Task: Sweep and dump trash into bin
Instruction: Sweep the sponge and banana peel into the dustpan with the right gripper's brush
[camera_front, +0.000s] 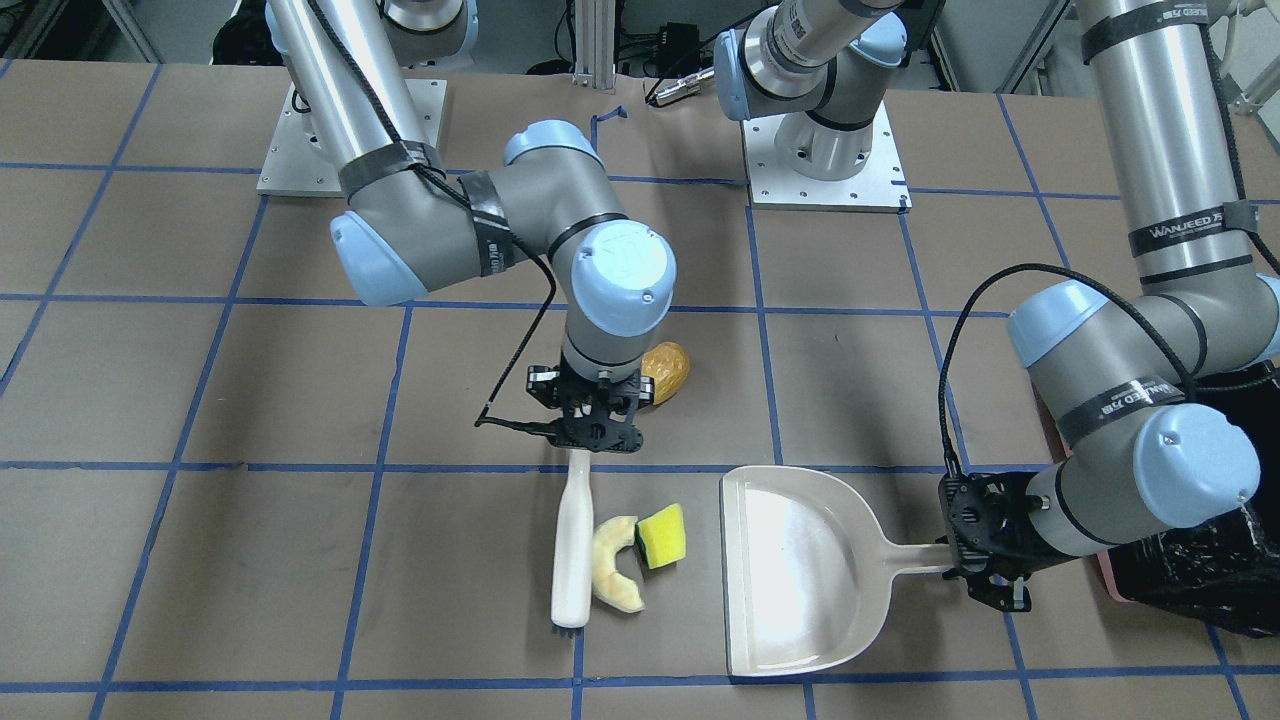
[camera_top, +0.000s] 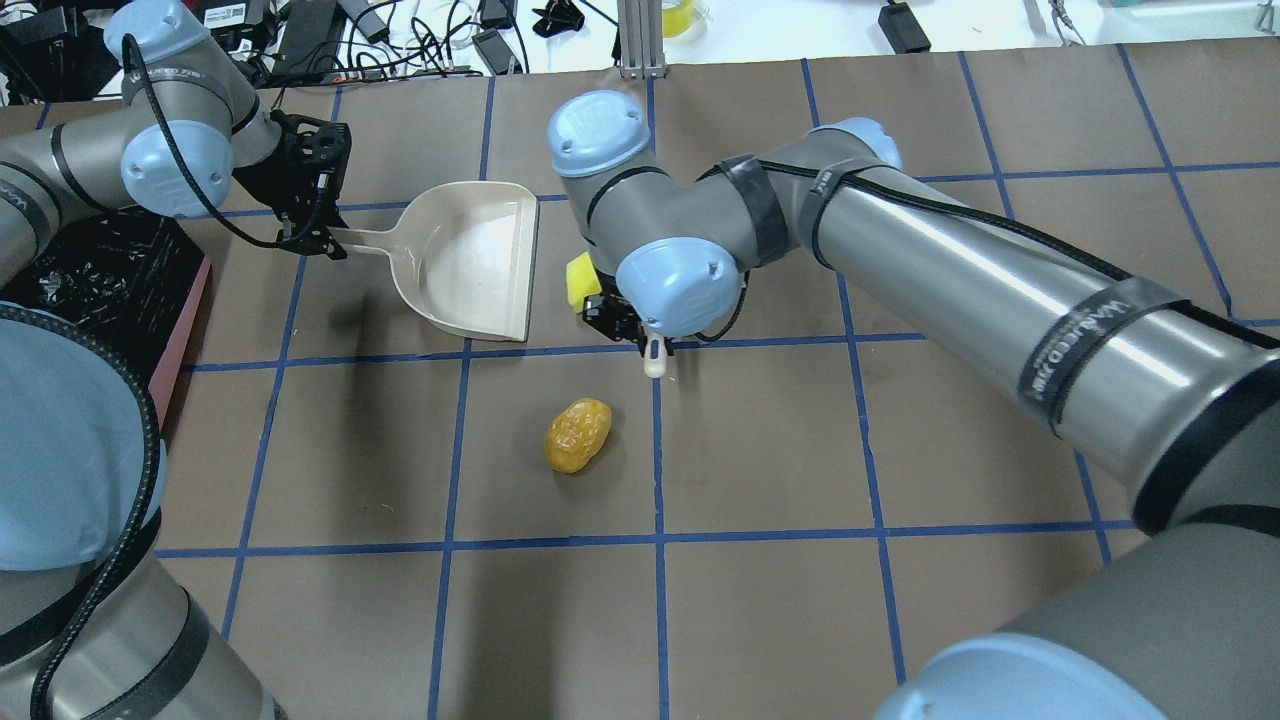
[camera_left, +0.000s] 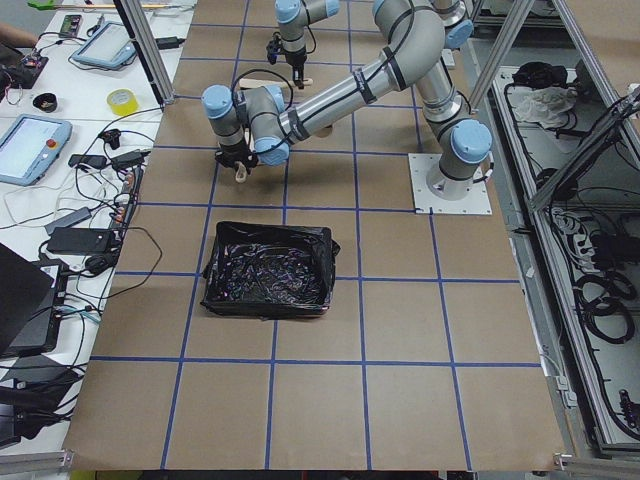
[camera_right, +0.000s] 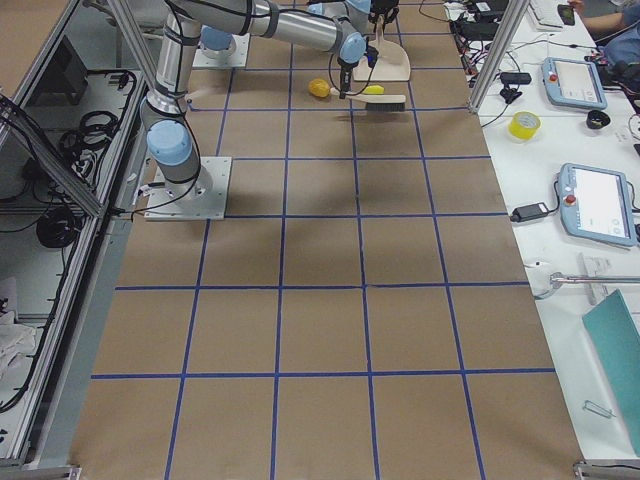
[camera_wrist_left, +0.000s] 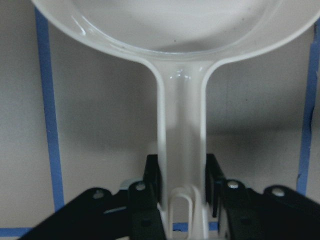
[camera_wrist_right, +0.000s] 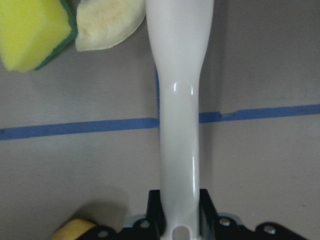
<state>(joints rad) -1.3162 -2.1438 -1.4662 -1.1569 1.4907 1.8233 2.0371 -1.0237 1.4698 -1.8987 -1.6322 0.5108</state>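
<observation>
My right gripper (camera_front: 598, 425) is shut on the handle of the beige brush (camera_front: 572, 560), whose bristles rest on the table. The pale yellow rind slice (camera_front: 618, 565) and the yellow-and-green sponge cube (camera_front: 662, 535) lie right beside the brush, between it and the beige dustpan (camera_front: 800, 570). The golden-brown potato-like lump (camera_top: 578, 435) lies apart, behind the gripper on the robot's side. My left gripper (camera_front: 985, 560) is closing on the dustpan handle (camera_wrist_left: 181, 150); the pan lies flat and empty. The pink bin with its black bag (camera_left: 268, 268) stands at the robot's left.
The brown table is marked with a blue tape grid (camera_top: 655, 545). The two arm base plates (camera_front: 825, 165) sit at the robot's side of the table. Cables and tablets (camera_left: 35, 145) lie beyond the table's far edge.
</observation>
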